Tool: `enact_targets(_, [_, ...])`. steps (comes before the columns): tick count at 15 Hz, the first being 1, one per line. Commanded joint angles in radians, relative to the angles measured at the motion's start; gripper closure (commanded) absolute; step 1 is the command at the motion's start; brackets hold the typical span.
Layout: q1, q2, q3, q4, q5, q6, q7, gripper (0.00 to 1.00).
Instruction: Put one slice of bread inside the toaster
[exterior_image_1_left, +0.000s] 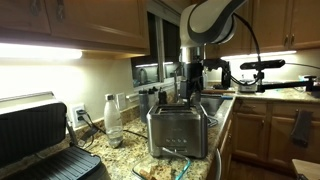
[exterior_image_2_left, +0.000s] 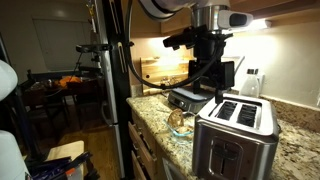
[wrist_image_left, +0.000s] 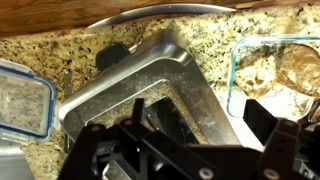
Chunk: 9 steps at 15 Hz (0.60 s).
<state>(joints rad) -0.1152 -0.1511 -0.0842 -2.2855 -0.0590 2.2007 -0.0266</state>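
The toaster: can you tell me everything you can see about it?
The toaster is a shiny brushed-steel box with rounded corners, standing upright on a speckled stone counter. Two long slots run across its top, and small controls sit low on its front. The robot's claw hangs right above it; whether they touch is unclear. A glass dish lies beside it.

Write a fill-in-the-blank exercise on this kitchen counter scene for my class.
1. The gripper hovers above the steel ___.
2. The ___ lies in the glass container.
3. The black grill stands with its lid ___.
Missing words: toaster; slice of bread; open.
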Motion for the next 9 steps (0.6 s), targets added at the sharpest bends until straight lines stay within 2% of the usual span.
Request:
enact_targets(1, [0.024,0.041,0.013,0.04,-0.005,-0.015,-0.005,0.0])
enact_targets(9, [0.057,0.109,0.045,0.083,-0.005,-0.025,-0.008,0.0])
